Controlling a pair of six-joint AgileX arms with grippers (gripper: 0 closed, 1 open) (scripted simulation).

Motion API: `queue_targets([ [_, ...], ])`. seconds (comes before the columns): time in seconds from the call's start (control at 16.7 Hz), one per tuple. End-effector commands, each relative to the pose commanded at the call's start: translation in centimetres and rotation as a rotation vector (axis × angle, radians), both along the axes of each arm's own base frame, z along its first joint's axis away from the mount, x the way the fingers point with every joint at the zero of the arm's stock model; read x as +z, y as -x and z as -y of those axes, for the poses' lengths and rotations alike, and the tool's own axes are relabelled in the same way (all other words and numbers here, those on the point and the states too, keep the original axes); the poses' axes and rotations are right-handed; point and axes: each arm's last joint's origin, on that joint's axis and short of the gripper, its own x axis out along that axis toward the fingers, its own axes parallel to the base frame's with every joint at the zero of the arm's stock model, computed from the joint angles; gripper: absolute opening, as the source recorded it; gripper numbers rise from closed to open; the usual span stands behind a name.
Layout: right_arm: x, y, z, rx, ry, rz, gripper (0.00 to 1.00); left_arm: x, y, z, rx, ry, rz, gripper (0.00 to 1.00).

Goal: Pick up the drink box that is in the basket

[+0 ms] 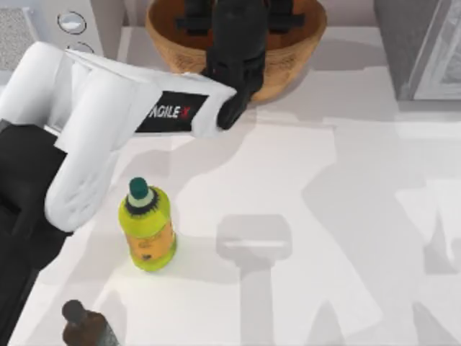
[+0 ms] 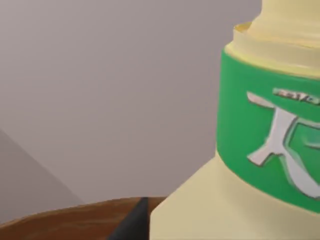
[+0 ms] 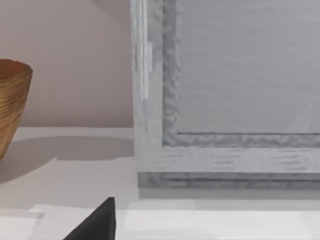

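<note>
**Left arm reaching into the basket at the bench's far edge**

The left arm, white-shelled with a black wrist, stretches from the bench's left side, and its left pincer (image 1: 232, 21) is down inside the basket (image 1: 302, 54), which sits at the middle of the far edge. Whether its fingers are spread or closed cannot be told, nor whether they touch anything; one dark fingertip (image 2: 131, 226) shows in the left wrist view just beside a pale cream container with a green label band and white lettering (image 2: 265, 145), smooth-sided and stepped toward its top. This container stands in the basket, very close to the wrist camera. The basket is a round wicker bowl, tan-brown with fine ribbing. On the bare bench, toward the near left, stands a glossy yellow-green bottle (image 1: 148, 231) with a teal cap, and a dark brown bottle (image 1: 83, 328) at the near-left corner. A grey framed cabinet (image 3: 225, 100) rises at the far right corner.
</note>
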Motion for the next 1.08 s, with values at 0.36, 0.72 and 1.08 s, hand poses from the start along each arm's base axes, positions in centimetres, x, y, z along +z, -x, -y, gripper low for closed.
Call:
queue_targets([
  [0.36, 0.0, 0.0, 0.0, 0.0, 0.0, 0.0, 1.0, 0.0, 0.0, 0.0, 0.0, 0.0, 0.0, 0.0],
  [0.72, 0.0, 0.0, 0.0, 0.0, 0.0, 0.0, 1.0, 2.0, 0.1, 0.6, -0.011, -0.002, 0.0, 0.0],
  [1.08, 0.0, 0.0, 0.0, 0.0, 0.0, 0.0, 1.0, 9.2, -0.3, 0.8, -0.009, 0.009, 0.014, 0.0],
])
